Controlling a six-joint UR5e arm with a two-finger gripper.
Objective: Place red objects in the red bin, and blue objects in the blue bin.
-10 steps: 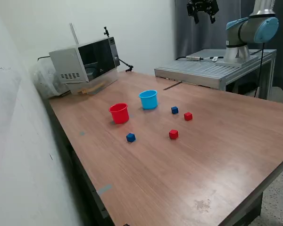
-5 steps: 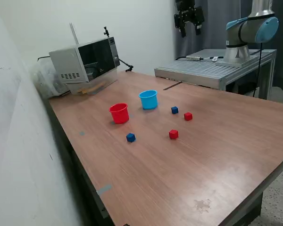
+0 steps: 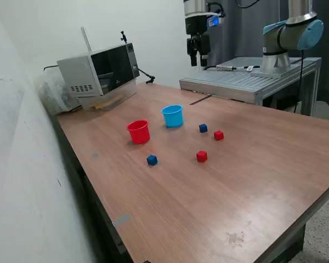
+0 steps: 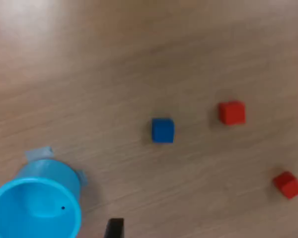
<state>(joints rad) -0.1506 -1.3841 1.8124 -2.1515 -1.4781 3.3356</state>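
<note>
A red cup (image 3: 138, 132) and a light blue cup (image 3: 172, 116) stand upright on the wooden table (image 3: 252, 181). A dark blue cube (image 3: 203, 128) and a red cube (image 3: 218, 135) lie to the exterior view's right of the blue cup. Another red cube (image 3: 202, 156) and another blue cube (image 3: 152, 160) lie nearer the front. My gripper (image 3: 199, 58) hangs high above the table, to the exterior view's right of the blue cup, open and empty. The wrist view looks down on the blue cup (image 4: 37, 208), one blue cube (image 4: 162, 130) and both red cubes (image 4: 232, 112) (image 4: 287, 185). The red cup is out of that view.
A grey microwave-like box (image 3: 98, 71) stands at the table's back, at the exterior view's left, with a plastic bag (image 3: 52, 93) beside it. A metal platform (image 3: 247, 82) carries the arm's base (image 3: 288, 33) at the back right. A wall runs along the left.
My gripper has swung toward the exterior view's left and come lower, now hanging to the right of the blue cup. The cups and cubes have not moved.
</note>
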